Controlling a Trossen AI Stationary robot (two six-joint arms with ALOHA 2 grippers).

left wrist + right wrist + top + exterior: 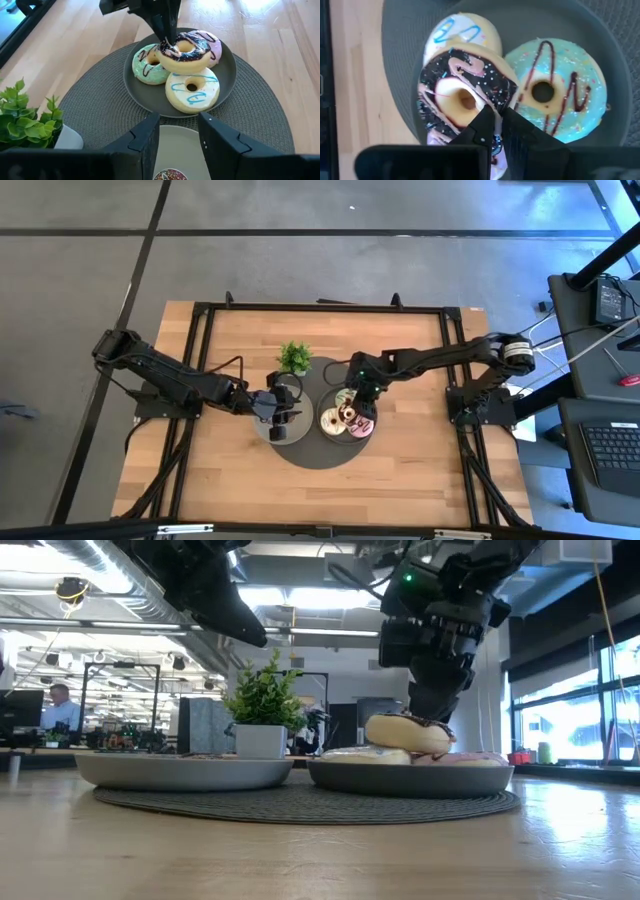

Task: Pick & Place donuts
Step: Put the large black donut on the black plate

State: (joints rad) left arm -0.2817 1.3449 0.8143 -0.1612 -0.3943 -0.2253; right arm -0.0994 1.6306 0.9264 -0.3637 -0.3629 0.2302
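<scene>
Pale wood makes up the worktop (400, 450), with a round dark woven mat (312, 448) at its middle carrying two grey plates side by side and a small green potted plant (294, 357) at the mat's far edge. From above, the donuts are only small blobs on the right plate (347, 437); the wrist views sort them out. The left wrist view shows four on that plate: a green iced donut (146, 65), a cream donut (192, 90) with blue lines, a pink donut (212, 42) largely hidden, and the dark chocolate donut (184, 51) lying tilted on top of the others. Only the low view shows the room behind, with desks, screens and a seated person (58, 705) far off, and it shows the chocolate donut raised above the plate rim, resting on the ones beneath.

The right tool (497, 122) comes down onto the chocolate donut with its fingers drawn close together, pinching the ring's rim, one finger in the hole side and one outside.

The left tool (177, 135) hovers over the left plate (262, 428) with its fingers spread apart and holding nothing. A tiny sprinkled donut (170, 176) lies on that plate just beneath it.
</scene>
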